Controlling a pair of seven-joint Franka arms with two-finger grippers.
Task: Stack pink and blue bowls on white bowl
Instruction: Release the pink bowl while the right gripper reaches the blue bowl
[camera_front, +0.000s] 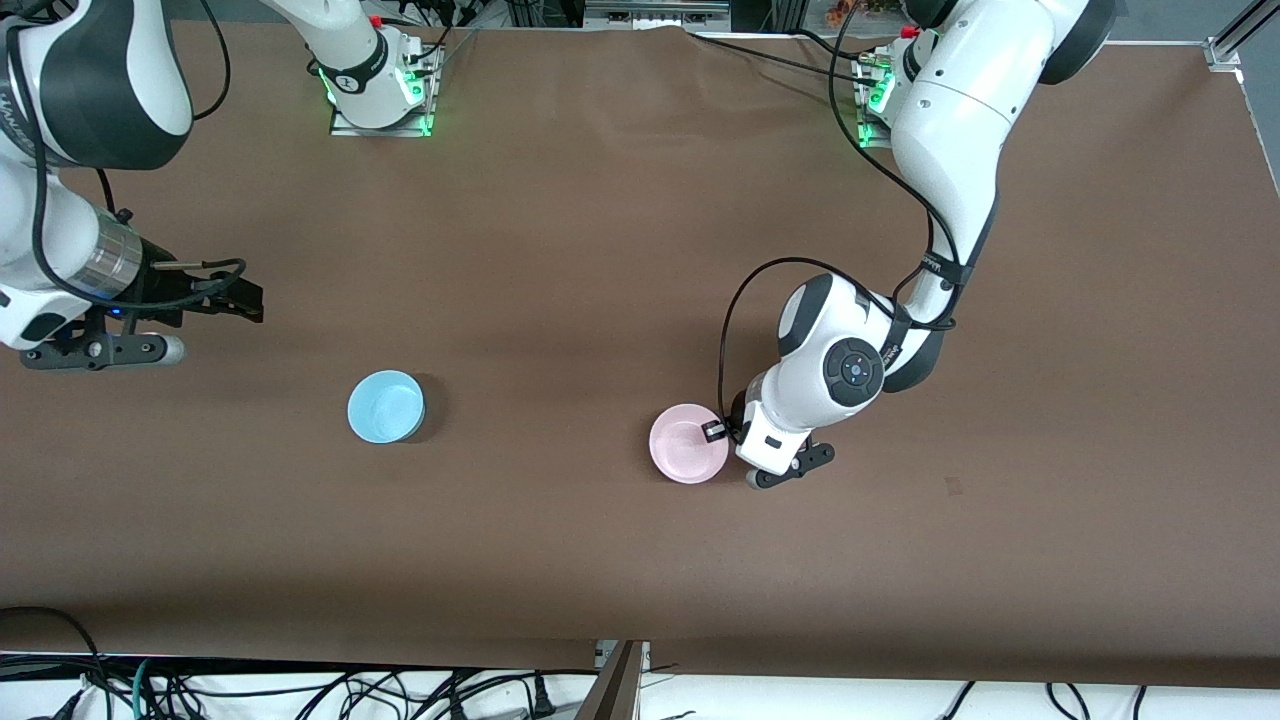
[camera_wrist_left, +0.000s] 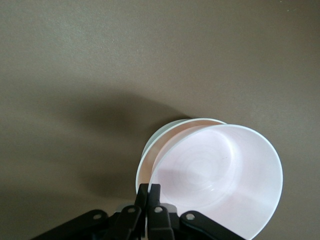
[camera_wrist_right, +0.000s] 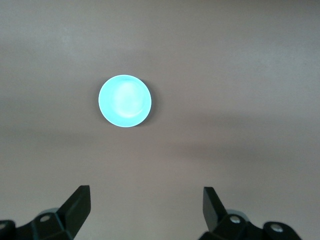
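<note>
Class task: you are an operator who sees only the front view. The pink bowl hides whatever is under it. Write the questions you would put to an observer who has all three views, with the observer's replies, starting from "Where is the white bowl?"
Operator: Where is the white bowl?
Observer: Directly under the pink bowl. The left wrist view shows the white bowl as a rim peeking out beneath it.
Operator: Is the pink bowl seated flat?
Observer: No, it looks tilted, with its rim offset from the white rim.
Operator: Has the left gripper let go?
Observer: No. The left gripper is shut on the pink bowl's rim.
Operator: And the right gripper?
Observer: The right gripper is open, holds nothing and faces the blue bowl.
</note>
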